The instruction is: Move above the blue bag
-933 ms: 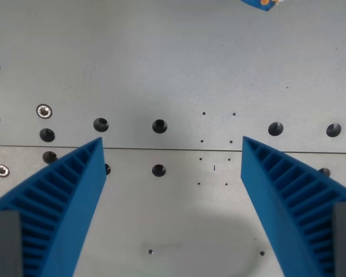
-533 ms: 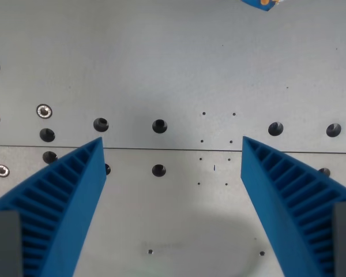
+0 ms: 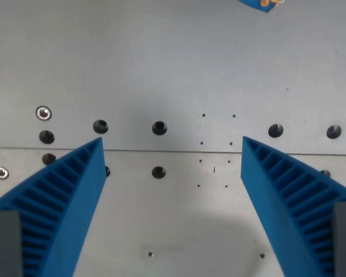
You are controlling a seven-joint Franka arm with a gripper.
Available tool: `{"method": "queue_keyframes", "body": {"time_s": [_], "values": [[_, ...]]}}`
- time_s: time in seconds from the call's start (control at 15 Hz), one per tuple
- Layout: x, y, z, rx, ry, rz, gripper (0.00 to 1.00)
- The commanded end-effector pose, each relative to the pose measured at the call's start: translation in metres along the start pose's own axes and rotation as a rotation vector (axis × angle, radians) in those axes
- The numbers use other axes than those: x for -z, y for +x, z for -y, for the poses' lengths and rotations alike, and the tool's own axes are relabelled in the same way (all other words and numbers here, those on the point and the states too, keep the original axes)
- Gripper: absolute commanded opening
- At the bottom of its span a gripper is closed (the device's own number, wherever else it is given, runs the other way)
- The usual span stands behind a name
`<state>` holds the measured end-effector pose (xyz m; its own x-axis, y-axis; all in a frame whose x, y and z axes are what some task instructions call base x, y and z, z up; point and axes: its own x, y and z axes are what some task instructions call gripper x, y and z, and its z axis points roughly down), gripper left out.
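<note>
A: Only the wrist view to go on. What does it show of the end effector [image 3: 172, 151]?

B: Its two blue ribbed fingers [image 3: 57, 202] come up from the lower left and lower right corners of the frame, spread wide with nothing between them. Bare grey worktop [image 3: 173, 63] fills the gap.

A: And the blue bag?

B: Just a sliver of it. The blue bag [image 3: 258, 4] sits at the very top edge, right of centre, cut off by the frame. It lies well apart from both fingers.

A: So how far along would you put the task?

B: Early, I'd judge. To be above the bag, the bag ought to sit roughly in the middle of the picture, between the fingers. It is instead nearly out of view at the top. Most of the travel toward it looks left to do, upward in the frame and a little to the right.

A: What does the bag look like?

B: Little can be said. The visible bit is bright blue with an angled lower edge, and there is a small orange patch and a pale spot at its right end, maybe printing. Its full shape, and whether it is flat or puffed, I cannot tell.

A: Anything else on the worktop?

B: A seam line [image 3: 161, 151] crosses the frame at mid-height, with dark mounting holes [image 3: 159, 127] above and below it, and a few silver screws [image 3: 43, 113] at the left.
</note>
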<state>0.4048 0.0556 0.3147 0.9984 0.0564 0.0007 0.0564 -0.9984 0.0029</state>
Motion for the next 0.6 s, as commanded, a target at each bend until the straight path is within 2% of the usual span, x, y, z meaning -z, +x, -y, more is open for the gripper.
{"method": "queue_keyframes", "body": {"time_s": [0.07, 0.6], "values": [[-0.004, 0.012, -0.006, -0.004, -0.004, 0.0, 1.0], [-0.022, 0.045, -0.022, 0.001, -0.011, 0.027, 1.0]]}}
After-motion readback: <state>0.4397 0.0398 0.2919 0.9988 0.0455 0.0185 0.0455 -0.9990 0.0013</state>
